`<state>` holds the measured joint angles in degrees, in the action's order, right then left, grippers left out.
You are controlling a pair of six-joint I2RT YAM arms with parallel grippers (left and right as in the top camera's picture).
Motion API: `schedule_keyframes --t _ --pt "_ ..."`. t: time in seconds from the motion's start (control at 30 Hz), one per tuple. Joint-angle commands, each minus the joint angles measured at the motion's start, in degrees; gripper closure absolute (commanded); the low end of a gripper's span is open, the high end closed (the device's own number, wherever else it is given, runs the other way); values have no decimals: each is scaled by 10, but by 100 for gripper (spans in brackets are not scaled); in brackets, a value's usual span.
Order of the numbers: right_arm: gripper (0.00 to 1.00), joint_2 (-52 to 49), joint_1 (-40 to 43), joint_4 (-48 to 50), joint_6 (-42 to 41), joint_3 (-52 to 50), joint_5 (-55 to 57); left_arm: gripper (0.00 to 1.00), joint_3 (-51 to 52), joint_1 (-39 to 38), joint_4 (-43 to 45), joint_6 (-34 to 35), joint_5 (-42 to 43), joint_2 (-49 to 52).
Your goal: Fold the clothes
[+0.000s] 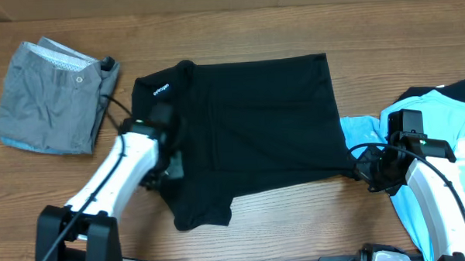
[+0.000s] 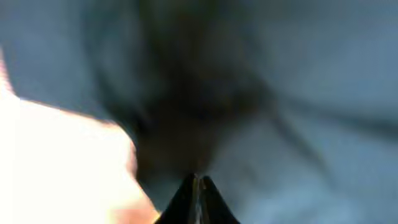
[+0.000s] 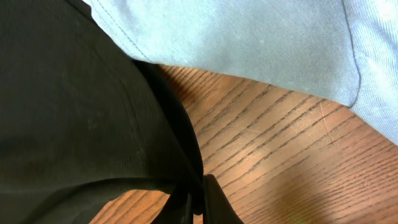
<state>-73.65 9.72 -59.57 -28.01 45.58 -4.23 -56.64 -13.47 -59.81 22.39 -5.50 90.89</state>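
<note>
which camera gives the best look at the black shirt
The overhead view: it shows the whole black shirt laid out. The right wrist view shows only an edge pinched in the right fingers, beside a light blue garment. The left wrist view is mostly dark blur.

Shirt (image 1: 248,122) lies flat at table (image 1: 298,221) ctr. Folded shorts (image 1: 53,98) sit far L, apart from shirt. Garment pile (image 1: 442,131) lies at R edge, touching shirt's R side. L gripper (image 1: 168,160) at shirt's L edge; R gripper (image 1: 366,172) at its near R corner, btwn shirt and pile.
</note>
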Motion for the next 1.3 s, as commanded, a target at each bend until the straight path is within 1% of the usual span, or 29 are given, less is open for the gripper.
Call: schedule_keyframes --t 0.0,0.13,0.23,0.4,0.53,0.67,0.77,0.8,0.83,0.97,1.07,1.17,1.27 --pt "95 8 3 2 4 11 0 96 7 64 64 -6 -53 12" --pt "95 8 3 -1 4 11 0 96 11 114 113 -21 -54 43" --pt "95 8 3 -3 4 11 1 96 11 139 127 -39 -54 72" --pt "95 8 3 -3 4 11 1 96 11 173 151 -62 -62 147" --pt "95 8 3 -2 4 11 1 96 10 195 217 -64 -81 198" --pt "95 8 3 3 5 11 1 96 -6 223 306 -75 -45 210" --pt "95 8 3 9 9 11 0 96 -40 238 320 -84 4 209" --pt "95 8 3 9 9 11 0 96 -76 244 308 -112 45 209" --pt "95 8 3 9 9 11 0 96 -94 244 296 -124 57 209" --pt "95 8 3 9 11 11 0 96 -163 243 216 -134 89 205" --pt "95 8 3 9 13 11 0 96 -211 243 138 -137 124 191" --pt "95 8 3 9 13 11 0 96 -237 242 74 -160 178 164" --pt "95 8 3 7 13 11 0 96 -240 235 14 -172 207 120"
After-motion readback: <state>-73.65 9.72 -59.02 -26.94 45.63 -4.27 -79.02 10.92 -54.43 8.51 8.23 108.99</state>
